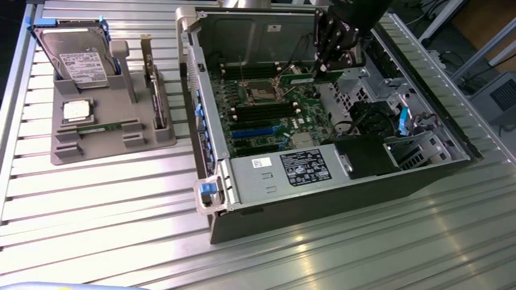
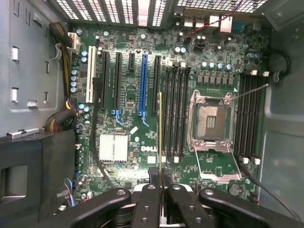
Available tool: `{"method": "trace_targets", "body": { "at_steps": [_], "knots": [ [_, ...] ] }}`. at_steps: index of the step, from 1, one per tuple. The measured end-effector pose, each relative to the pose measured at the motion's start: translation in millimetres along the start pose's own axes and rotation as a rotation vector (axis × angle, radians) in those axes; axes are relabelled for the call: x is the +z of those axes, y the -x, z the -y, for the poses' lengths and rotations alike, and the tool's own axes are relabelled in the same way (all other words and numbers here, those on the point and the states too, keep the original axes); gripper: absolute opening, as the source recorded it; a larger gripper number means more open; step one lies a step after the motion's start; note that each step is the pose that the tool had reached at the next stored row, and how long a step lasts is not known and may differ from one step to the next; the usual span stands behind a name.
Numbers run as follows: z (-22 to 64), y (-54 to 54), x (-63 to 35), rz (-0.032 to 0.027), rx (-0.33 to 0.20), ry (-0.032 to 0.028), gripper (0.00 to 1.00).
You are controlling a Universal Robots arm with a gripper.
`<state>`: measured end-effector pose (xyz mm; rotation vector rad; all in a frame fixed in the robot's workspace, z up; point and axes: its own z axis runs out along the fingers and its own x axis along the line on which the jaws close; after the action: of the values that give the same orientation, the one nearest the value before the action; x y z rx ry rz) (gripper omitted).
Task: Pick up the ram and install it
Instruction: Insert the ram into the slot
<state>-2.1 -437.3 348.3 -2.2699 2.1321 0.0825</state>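
My gripper (image 2: 161,175) hangs inside the open computer case (image 1: 205,121), over the motherboard (image 2: 128,95). Its fingers are shut on the ram (image 2: 160,128), a thin green stick that I see edge-on. The stick runs lengthwise above the motherboard, beside the bank of black memory slots (image 2: 175,114) next to the open processor socket (image 2: 209,118). A second bank of slots (image 2: 249,118) lies on the socket's other side. In the exterior view the gripper (image 1: 329,67) stands at the far end of the case, with the green ram (image 1: 296,78) sticking out low from its fingers.
A grey parts holder (image 1: 72,154) stands at the exterior view's left, carrying a hard drive (image 1: 77,57), a square silver chip (image 1: 77,112), a small green stick (image 1: 101,128) and an upright card (image 1: 153,90). The power supply (image 1: 298,169) fills the case's near end. Cables (image 2: 64,57) run along one wall.
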Motion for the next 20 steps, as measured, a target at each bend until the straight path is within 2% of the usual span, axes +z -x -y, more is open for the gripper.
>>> {"method": "trace_targets", "body": {
  "at_steps": [20],
  "knots": [
    [0.2,-0.8,13.5,-0.0001,0.0,0.0,0.12]
  ]
}}
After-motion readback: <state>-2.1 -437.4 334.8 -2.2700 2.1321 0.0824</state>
